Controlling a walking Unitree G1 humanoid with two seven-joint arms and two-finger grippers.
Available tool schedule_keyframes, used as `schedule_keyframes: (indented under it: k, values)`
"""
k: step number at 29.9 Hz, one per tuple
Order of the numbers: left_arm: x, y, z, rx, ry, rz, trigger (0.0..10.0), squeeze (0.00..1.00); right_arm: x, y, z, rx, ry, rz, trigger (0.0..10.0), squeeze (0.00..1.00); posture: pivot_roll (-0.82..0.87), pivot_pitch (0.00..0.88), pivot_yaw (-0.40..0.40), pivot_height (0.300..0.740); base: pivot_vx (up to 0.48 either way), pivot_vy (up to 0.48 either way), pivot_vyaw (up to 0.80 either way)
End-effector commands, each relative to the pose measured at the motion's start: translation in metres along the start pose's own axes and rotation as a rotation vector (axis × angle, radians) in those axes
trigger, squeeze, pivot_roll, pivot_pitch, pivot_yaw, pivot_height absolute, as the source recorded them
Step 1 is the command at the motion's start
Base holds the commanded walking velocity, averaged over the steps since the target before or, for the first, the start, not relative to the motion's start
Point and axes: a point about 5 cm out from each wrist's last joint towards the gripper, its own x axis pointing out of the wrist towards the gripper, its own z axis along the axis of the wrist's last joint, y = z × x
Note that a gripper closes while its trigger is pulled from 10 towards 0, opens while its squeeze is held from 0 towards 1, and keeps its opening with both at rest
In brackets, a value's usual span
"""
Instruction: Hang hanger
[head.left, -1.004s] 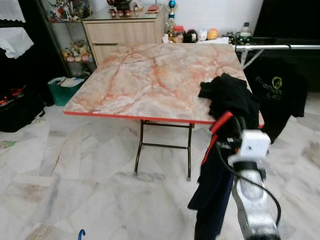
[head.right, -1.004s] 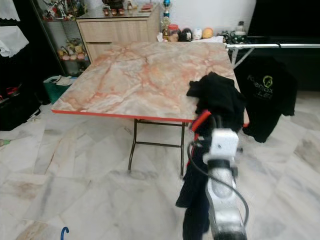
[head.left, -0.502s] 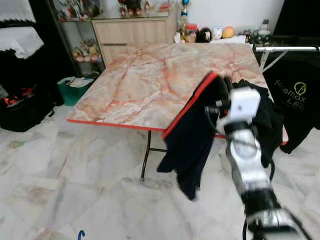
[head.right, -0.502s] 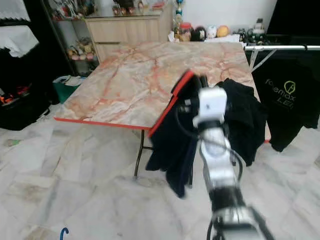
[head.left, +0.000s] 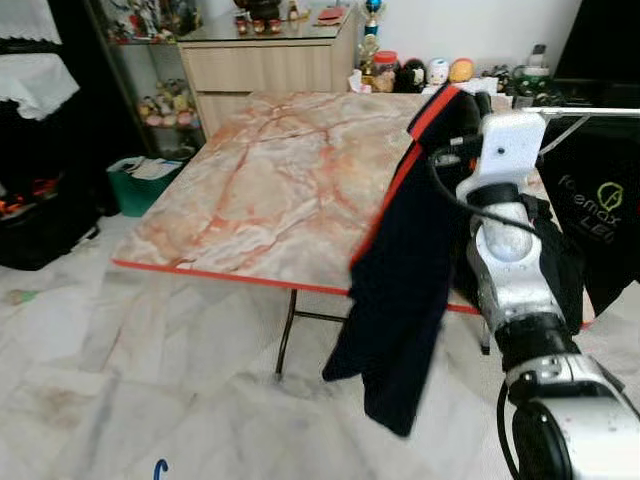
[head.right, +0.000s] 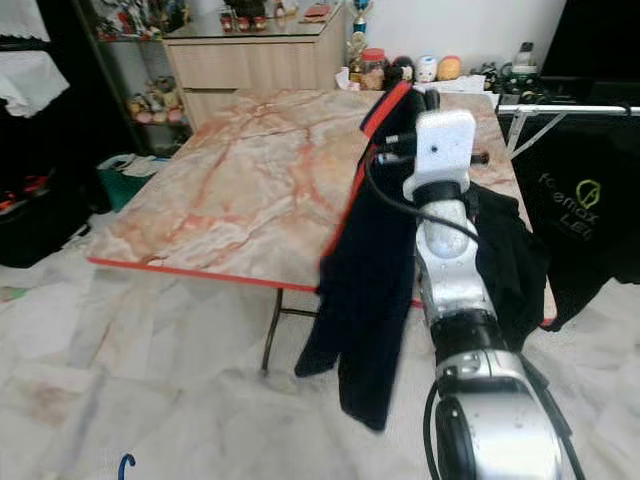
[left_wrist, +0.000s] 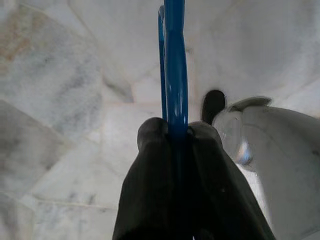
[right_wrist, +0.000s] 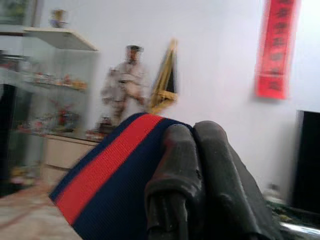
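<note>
My right gripper (head.left: 462, 103) is raised over the marble table's right side, shut on a dark navy garment (head.left: 400, 290) with a red collar band (right_wrist: 107, 170). The garment hangs from the gripper down past the table's front edge. In the right wrist view the black fingers (right_wrist: 200, 170) pinch the red-and-navy band. My left gripper (left_wrist: 175, 137) hangs low over the floor, shut on a blue hanger (left_wrist: 174, 65); the hanger's blue tip (head.left: 160, 468) peeks in at the bottom of the left eye view.
A marble folding table (head.left: 270, 190) with a red edge stands ahead. More dark clothing (head.left: 560, 270) lies on its right side. A rack rail (head.left: 590, 112) with a black logo T-shirt (head.left: 610, 220) is at the right. A wooden cabinet (head.left: 265, 60) and shelves stand behind.
My right arm has lifted the navy garment higher and further forward, so it hangs longer in front of the table. The camera view has shifted slightly.
</note>
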Motion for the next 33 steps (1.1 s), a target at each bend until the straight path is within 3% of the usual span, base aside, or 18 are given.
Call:
schedule_keyframes:
  k: [1,13,20,24,27,31,33]
  values:
    - [-0.001,0.004,-0.004,0.014,0.017,0.013,10.0,0.0,0.007,-0.008,0.008,-0.012,-0.029,-0.018,10.0,0.0,0.0,0.051,0.097,0.74,0.296,0.0,0.0]
    - [-0.001,0.004,-0.004,0.018,0.018,0.01,10.0,0.0,0.021,-0.007,0.015,0.001,-0.013,-0.011,10.0,0.0,0.01,0.047,0.094,0.74,0.299,0.0,0.0]
    - [-0.001,0.005,-0.004,0.018,0.018,0.011,10.0,0.0,0.039,-0.016,0.026,0.013,0.041,-0.022,10.0,0.0,0.02,0.04,0.097,0.74,0.3,0.0,0.0]
    - [-0.001,0.005,-0.004,0.018,0.018,0.011,10.0,0.0,0.06,-0.027,0.054,0.061,0.029,-0.018,10.0,0.0,0.02,0.036,0.095,0.74,0.3,0.0,0.0]
    - [-0.001,0.007,-0.003,0.013,0.012,0.017,10.0,0.0,0.079,-0.046,0.098,0.167,-0.065,-0.062,10.0,0.0,0.03,0.04,0.095,0.74,0.3,0.0,0.0]
    - [-0.002,0.008,-0.004,0.01,0.011,0.025,10.0,0.0,0.082,-0.057,0.108,0.164,-0.084,-0.092,10.0,0.0,0.03,0.042,0.09,0.74,0.298,0.0,0.0]
    - [-0.002,0.008,-0.005,0.013,0.012,0.03,10.0,0.0,0.079,-0.058,0.1,0.176,-0.074,-0.091,10.0,0.0,0.03,0.045,0.088,0.74,0.276,0.0,0.0]
